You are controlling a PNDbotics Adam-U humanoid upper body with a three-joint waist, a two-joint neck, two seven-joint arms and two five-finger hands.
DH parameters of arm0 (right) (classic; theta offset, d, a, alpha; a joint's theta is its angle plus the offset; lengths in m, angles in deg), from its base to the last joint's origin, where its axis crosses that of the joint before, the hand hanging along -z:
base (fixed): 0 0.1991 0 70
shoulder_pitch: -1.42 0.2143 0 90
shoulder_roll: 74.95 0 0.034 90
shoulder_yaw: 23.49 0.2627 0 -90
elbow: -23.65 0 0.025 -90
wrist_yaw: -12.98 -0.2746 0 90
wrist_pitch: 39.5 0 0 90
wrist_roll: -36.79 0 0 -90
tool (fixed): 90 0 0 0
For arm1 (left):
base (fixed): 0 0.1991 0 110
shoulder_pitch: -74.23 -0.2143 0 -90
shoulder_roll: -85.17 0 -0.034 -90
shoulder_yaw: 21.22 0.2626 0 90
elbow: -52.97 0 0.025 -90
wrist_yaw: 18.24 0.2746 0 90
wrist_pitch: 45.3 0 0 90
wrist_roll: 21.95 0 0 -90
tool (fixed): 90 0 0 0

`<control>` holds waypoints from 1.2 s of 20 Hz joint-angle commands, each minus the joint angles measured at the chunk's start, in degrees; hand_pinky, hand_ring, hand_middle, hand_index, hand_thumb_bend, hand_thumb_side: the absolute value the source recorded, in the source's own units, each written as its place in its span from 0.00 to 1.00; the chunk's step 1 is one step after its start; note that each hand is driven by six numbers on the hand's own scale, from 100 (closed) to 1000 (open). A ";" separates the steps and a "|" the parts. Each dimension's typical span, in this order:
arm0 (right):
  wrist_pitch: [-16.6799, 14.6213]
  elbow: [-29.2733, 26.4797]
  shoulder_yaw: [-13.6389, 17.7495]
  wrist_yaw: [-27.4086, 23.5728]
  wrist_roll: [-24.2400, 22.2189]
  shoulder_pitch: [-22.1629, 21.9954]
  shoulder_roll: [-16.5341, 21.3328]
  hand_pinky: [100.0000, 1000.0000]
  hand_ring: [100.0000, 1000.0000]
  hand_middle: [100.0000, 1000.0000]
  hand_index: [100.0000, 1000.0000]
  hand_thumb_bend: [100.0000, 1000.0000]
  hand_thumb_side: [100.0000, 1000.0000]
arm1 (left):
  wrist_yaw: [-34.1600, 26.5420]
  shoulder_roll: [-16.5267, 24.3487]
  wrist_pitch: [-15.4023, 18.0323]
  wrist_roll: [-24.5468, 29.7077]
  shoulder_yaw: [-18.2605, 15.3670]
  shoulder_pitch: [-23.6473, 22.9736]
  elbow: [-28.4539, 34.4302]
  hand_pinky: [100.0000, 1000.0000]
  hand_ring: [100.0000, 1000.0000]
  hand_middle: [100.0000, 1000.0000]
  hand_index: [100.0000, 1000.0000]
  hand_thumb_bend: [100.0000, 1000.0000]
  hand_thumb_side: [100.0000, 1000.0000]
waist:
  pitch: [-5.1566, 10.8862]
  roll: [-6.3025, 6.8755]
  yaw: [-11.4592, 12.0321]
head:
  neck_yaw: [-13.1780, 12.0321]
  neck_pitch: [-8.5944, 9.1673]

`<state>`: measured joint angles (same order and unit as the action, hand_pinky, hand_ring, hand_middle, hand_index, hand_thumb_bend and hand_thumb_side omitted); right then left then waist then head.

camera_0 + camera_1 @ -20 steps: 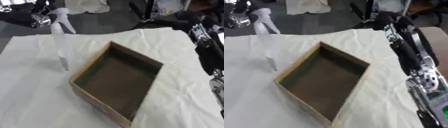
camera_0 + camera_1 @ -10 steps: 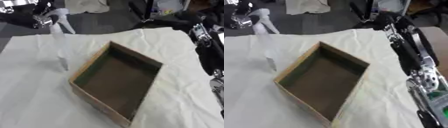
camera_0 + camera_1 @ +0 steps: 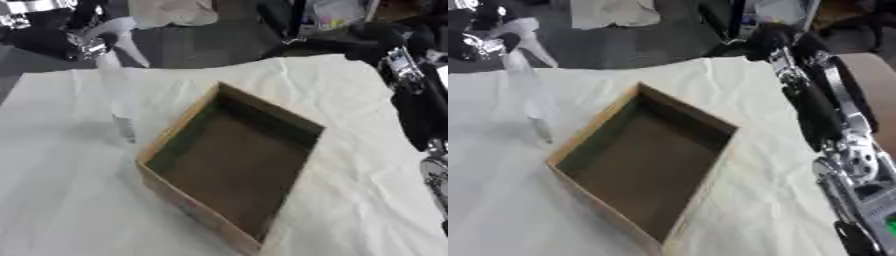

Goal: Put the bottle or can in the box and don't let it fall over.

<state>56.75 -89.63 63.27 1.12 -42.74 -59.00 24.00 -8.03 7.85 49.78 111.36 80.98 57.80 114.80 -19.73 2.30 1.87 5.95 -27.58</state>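
A clear spray bottle [image 3: 118, 100] with a white trigger head [image 3: 118, 31] stands upright on the white cloth, just left of the box. The open cardboard box [image 3: 232, 162] lies in the middle with nothing inside it. My left hand [image 3: 66, 42], black and silver, is at the upper left, right against the bottle's neck below the trigger head; blur hides how it holds there. My right arm [image 3: 820, 110] runs down the right side. My right hand [image 3: 864, 197] is raised at the upper right, away from the box, fingers relaxed and holding nothing.
A wrinkled white cloth [image 3: 70, 200] covers the table. Behind the table's far edge is dark floor with a pale crumpled cloth [image 3: 175, 11] and dark equipment [image 3: 297, 22]. Bare cloth lies in front of and to the left of the box.
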 commanded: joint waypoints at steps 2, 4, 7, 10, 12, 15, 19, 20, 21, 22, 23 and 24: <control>-0.16 -1.31 0.54 -0.39 -0.02 0.57 0.55 0.94 0.71 0.76 0.79 0.00 0.62 | -0.13 0.67 -0.14 0.01 -0.12 0.91 0.27 0.79 0.54 0.65 0.68 0.00 0.36 | 1.14 -0.05 -0.06 | -0.07 0.38; -0.18 -1.31 0.54 -0.40 -0.05 0.61 0.53 0.95 0.71 0.76 0.79 0.00 0.62 | -0.41 0.62 -0.35 0.16 -0.12 0.88 0.17 0.78 0.54 0.64 0.67 0.00 0.37 | 1.14 -0.06 -0.06 | -0.05 0.41; -0.15 -1.31 0.55 -0.38 -0.07 0.58 0.51 0.95 0.71 0.76 0.79 0.00 0.62 | -0.91 0.57 -0.71 0.42 -0.07 0.79 0.04 0.77 0.55 0.65 0.66 0.00 0.38 | 1.13 -0.08 -0.07 | -0.04 0.43; -0.15 -1.31 0.62 -0.38 0.00 0.52 0.56 0.95 0.71 0.76 0.79 0.00 0.62 | -1.30 0.61 -1.04 0.70 -0.04 0.69 -0.07 0.77 0.56 0.65 0.65 0.00 0.39 | 1.12 -0.10 0.02 | 0.01 0.33; -0.13 -1.31 0.60 -0.41 0.01 0.53 0.55 0.95 0.71 0.76 0.79 0.00 0.62 | -1.55 0.62 -1.28 0.86 -0.07 0.71 -0.12 0.77 0.58 0.66 0.65 0.00 0.40 | 1.12 -0.09 0.11 | 0.03 0.30; -0.06 -1.31 0.56 -0.41 0.01 0.50 0.52 0.95 0.71 0.76 0.79 0.00 0.62 | -1.86 0.66 -1.67 1.15 -0.06 0.73 -0.18 0.78 0.60 0.67 0.65 0.00 0.43 | 1.11 -0.09 0.20 | 0.09 0.25; -0.11 -1.31 0.60 -0.44 0.11 0.50 0.55 0.95 0.71 0.76 0.79 0.00 0.62 | -2.20 0.67 -2.08 1.49 -0.06 0.64 -0.31 0.76 0.58 0.65 0.63 0.00 0.47 | 1.12 -0.17 0.20 | 0.07 0.37; -0.11 -1.31 0.60 -0.46 0.12 0.50 0.55 0.95 0.71 0.76 0.79 0.00 0.62 | -2.28 0.66 -2.15 1.56 -0.08 0.64 -0.33 0.76 0.58 0.65 0.63 0.00 0.47 | 1.12 -0.19 0.21 | 0.09 0.39; -0.09 -1.31 0.60 -0.48 0.12 0.48 0.54 0.95 0.71 0.76 0.79 0.00 0.62 | -2.36 0.66 -2.23 1.63 -0.10 0.67 -0.34 0.76 0.58 0.65 0.63 0.00 0.47 | 1.14 -0.19 0.25 | 0.10 0.37; -0.05 -1.31 0.59 -0.48 0.11 0.44 0.54 0.95 0.71 0.76 0.79 0.00 0.63 | -2.40 0.64 -2.30 1.68 -0.11 0.71 -0.34 0.75 0.57 0.64 0.62 0.00 0.47 | 1.15 -0.18 0.30 | 0.11 0.36; -0.01 -1.31 0.56 -0.49 0.09 0.42 0.52 0.95 0.71 0.76 0.79 0.00 0.62 | -2.42 0.62 -2.35 1.70 -0.10 0.75 -0.32 0.75 0.57 0.64 0.61 0.00 0.47 | 1.17 -0.17 0.35 | 0.11 0.36; 0.01 -1.31 0.54 -0.50 0.05 0.41 0.49 0.95 0.71 0.76 0.79 0.00 0.62 | -2.44 0.61 -2.40 1.73 -0.08 0.78 -0.31 0.74 0.56 0.63 0.60 0.00 0.47 | 1.18 -0.18 0.38 | 0.12 0.36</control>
<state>56.73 -89.63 63.29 1.08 -42.73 -58.97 23.96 -10.15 7.47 47.56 113.06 81.28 57.41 114.07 -19.73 2.27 2.18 5.99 -27.57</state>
